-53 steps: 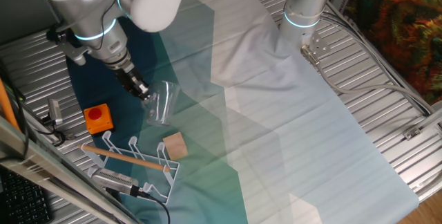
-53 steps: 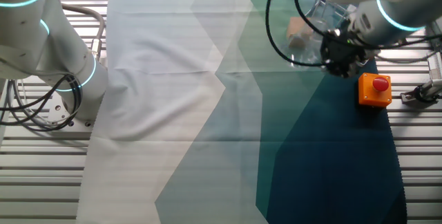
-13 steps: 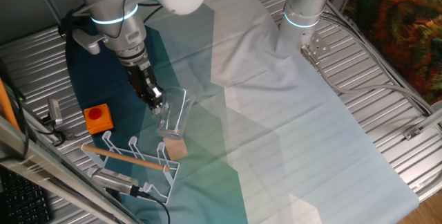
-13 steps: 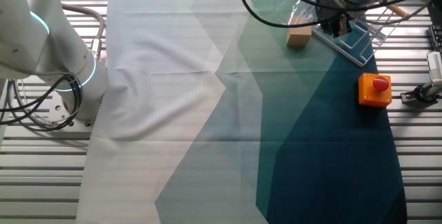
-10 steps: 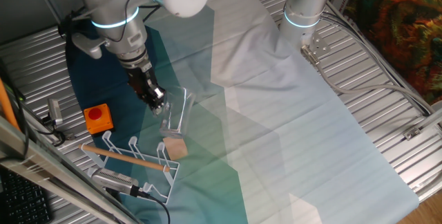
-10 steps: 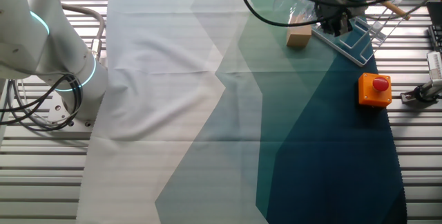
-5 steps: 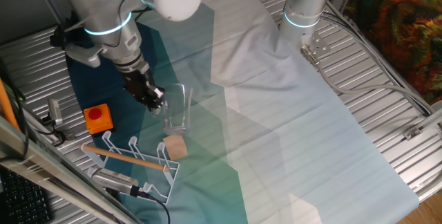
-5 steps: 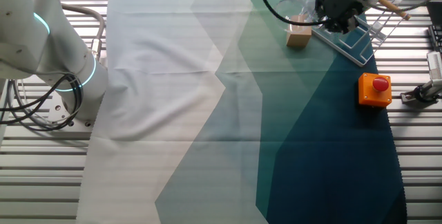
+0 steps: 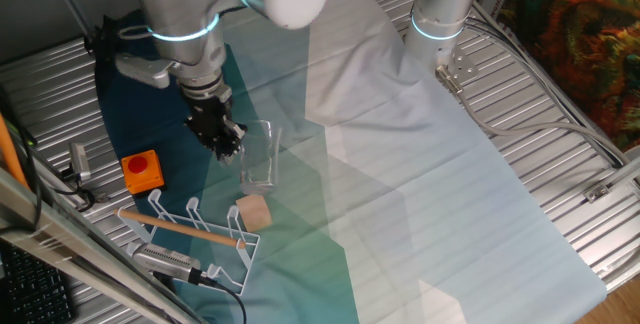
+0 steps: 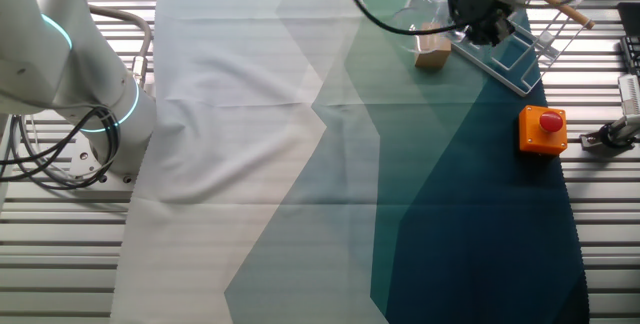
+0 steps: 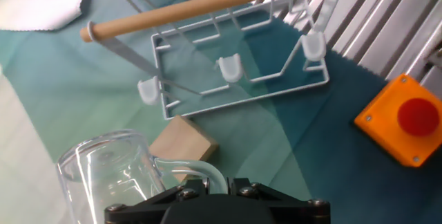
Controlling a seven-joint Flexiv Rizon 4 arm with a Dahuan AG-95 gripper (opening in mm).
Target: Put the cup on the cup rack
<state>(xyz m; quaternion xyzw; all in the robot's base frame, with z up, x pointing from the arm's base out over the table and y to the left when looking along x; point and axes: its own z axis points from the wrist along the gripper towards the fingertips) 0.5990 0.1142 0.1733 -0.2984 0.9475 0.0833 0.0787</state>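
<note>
1. Cup (image 9: 258, 156) hangs upright above the cloth, just over the wooden block (image 9: 252, 211), its handle pinched in my gripper (image 9: 226, 147).
2. Cup rack (image 11: 235, 58) sits beyond the block; I probably haven't reached it.
3. Orange box (image 11: 404, 120) lies beside the rack.

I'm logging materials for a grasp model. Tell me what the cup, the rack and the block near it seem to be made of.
The cup: clear and glossy, glass or hard plastic; the cloth shows through it.
The cup rack: thin white-coated wire, probably metal, with a pale matte rod that looks wooden.
The block: tan and matte, likely plain unfinished wood.
</note>
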